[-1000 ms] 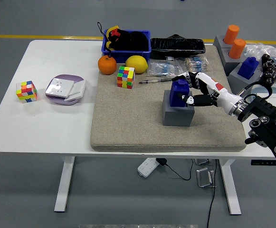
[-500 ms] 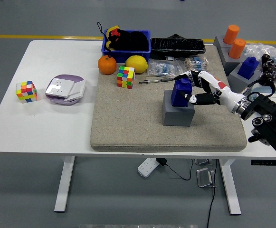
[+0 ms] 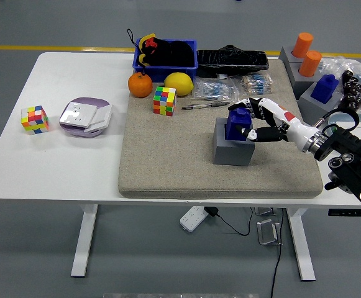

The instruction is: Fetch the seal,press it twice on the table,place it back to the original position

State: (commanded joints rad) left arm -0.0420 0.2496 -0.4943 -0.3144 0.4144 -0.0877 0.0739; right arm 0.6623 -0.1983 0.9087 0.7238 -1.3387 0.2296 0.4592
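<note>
The blue seal point(image 3: 235, 125) stands in the top of a grey block point(image 3: 232, 151) on the beige mat point(image 3: 168, 167), right of centre. My right hand point(image 3: 250, 120) reaches in from the right. Its fingers curl over the seal's top and the thumb presses on its right side, so it is shut on the seal. The white forearm point(image 3: 298, 131) runs back to the black arm at the right edge. The left arm is out of sight.
Behind the block lie a pen point(image 3: 205, 105), plastic packets point(image 3: 220, 89), a colour cube point(image 3: 164, 100), an orange point(image 3: 140, 85), a lemon point(image 3: 179, 83) and a blue bin point(image 3: 165, 53). At far right are another blue seal point(image 3: 324, 88) and orange cylinders point(image 3: 310, 63). At left are a second cube point(image 3: 35, 119) and a purple plate point(image 3: 85, 116).
The seal rose and tipped a little in the hand half a second ago. It now sits lower and upright in the grey block. The hand has shifted slightly right.
</note>
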